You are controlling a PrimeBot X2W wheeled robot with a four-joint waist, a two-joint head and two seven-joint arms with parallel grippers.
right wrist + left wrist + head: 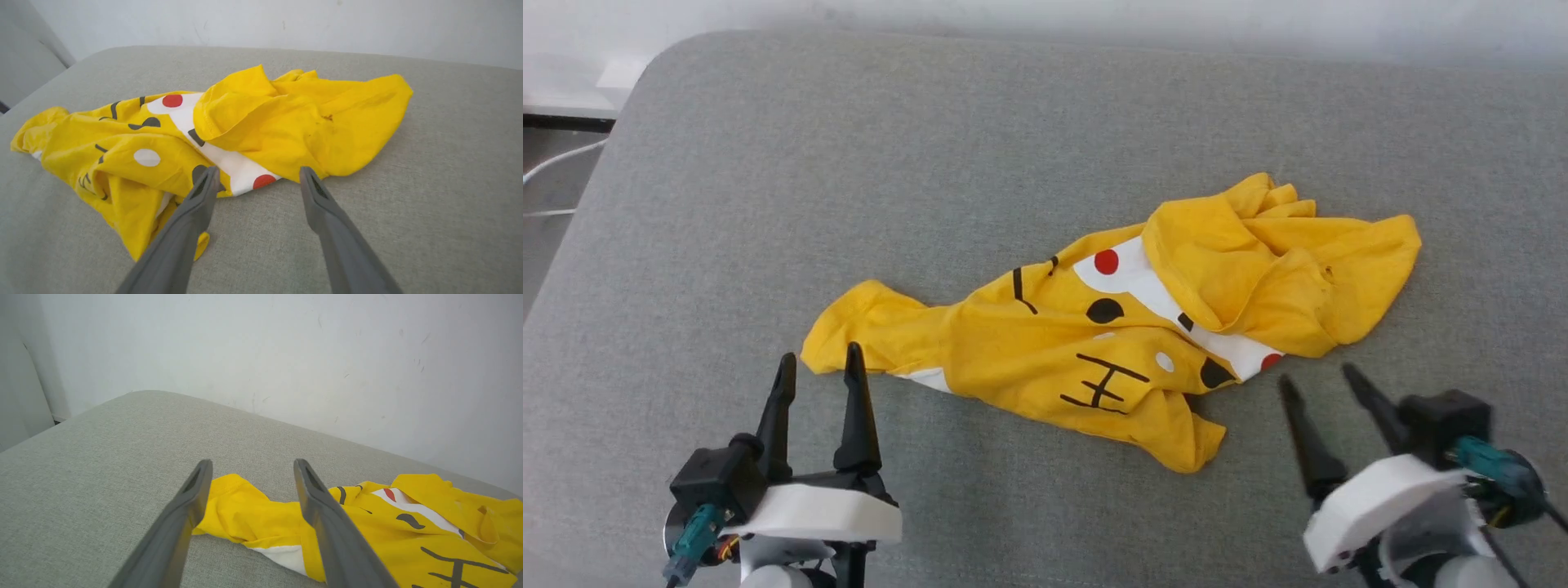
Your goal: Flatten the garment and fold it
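Now — garment (pixel 1111 327) crumpled mid-cushion (pixel 768 204), both grippers near it, left gripper (pixel 818 365) and right gripper (pixel 1319 378) fingers spread, empty. Risk: pinching doubled layers near sleeve — bunching instead of flattening.

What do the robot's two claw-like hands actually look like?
The left pincer and the right pincer are alike. Each has two long, dark fingers that taper to narrow tips. They rise from a smooth white shell with a black block beside it. A teal plug with thin wires hangs at its outer side.
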